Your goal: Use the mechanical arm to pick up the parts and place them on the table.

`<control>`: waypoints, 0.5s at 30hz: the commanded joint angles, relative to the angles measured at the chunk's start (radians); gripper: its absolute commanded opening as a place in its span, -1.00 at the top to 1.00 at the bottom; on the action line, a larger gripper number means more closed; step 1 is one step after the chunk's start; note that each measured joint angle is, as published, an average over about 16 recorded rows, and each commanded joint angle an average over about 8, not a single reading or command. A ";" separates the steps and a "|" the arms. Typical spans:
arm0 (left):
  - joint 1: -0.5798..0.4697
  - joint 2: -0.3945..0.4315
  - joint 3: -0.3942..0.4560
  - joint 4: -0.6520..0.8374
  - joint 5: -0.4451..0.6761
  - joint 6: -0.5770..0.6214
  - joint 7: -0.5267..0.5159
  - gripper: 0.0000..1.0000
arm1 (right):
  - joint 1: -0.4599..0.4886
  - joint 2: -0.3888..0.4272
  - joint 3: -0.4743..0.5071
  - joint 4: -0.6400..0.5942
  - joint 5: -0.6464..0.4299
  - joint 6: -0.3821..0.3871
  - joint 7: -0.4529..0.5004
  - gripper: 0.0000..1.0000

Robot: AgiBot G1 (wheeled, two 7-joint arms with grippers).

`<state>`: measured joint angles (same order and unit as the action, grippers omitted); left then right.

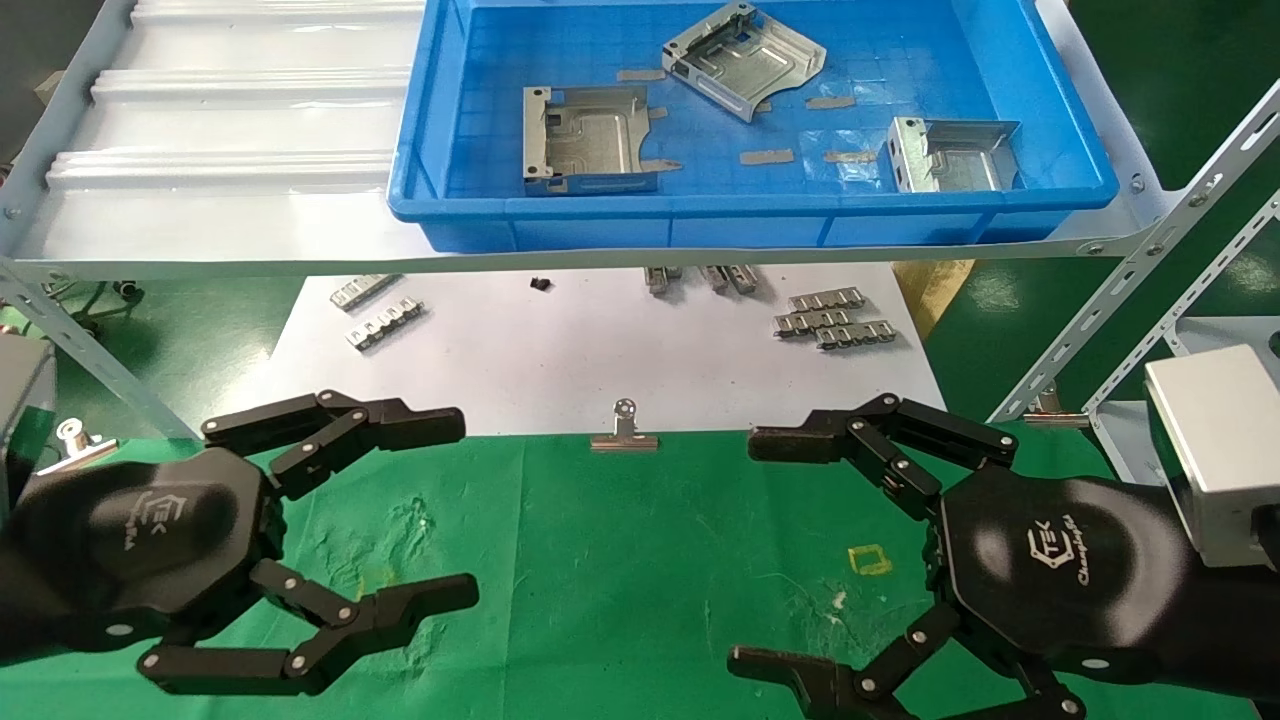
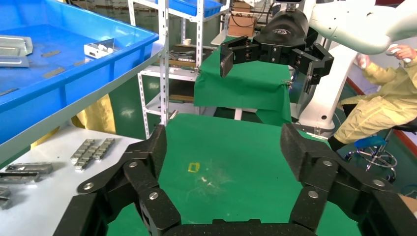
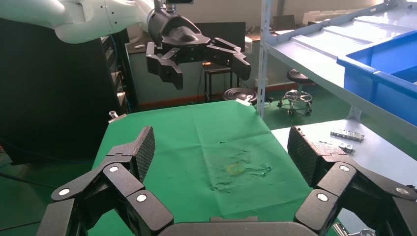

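Note:
Three silver sheet-metal parts lie in the blue bin (image 1: 600,215) on the shelf: one at the left (image 1: 585,138), one tilted at the back (image 1: 742,55), one at the right (image 1: 950,155). My left gripper (image 1: 465,510) is open and empty above the left of the green table (image 1: 620,560). My right gripper (image 1: 745,550) is open and empty above its right, near the yellow square outline (image 1: 869,559). In the left wrist view the open fingers (image 2: 153,147) frame the cloth (image 2: 236,157). In the right wrist view the open fingers (image 3: 142,150) frame the cloth (image 3: 196,147).
A white sheet (image 1: 590,350) behind the cloth holds small ridged metal strips (image 1: 835,318) and more strips at the left (image 1: 385,322). A silver binder clip (image 1: 624,432) sits at the sheet's front edge. The pale grey shelf (image 1: 220,150) and its slanted struts (image 1: 1130,290) stand above and beside the sheet.

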<state>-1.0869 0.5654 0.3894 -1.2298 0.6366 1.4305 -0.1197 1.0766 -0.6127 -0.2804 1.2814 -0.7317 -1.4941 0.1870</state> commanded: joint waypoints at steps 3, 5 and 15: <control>0.000 0.000 0.000 0.000 0.000 0.000 0.000 1.00 | 0.000 0.000 0.000 0.000 0.000 0.000 0.000 -1.00; 0.000 0.000 0.000 0.000 0.000 0.000 0.000 1.00 | 0.000 0.000 0.000 0.000 0.000 0.000 0.000 -1.00; 0.000 0.000 0.000 0.000 0.000 0.000 0.000 1.00 | 0.000 0.000 0.000 0.000 0.000 0.000 0.000 -1.00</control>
<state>-1.0869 0.5654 0.3894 -1.2298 0.6366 1.4305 -0.1197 1.0766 -0.6127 -0.2804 1.2814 -0.7317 -1.4942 0.1870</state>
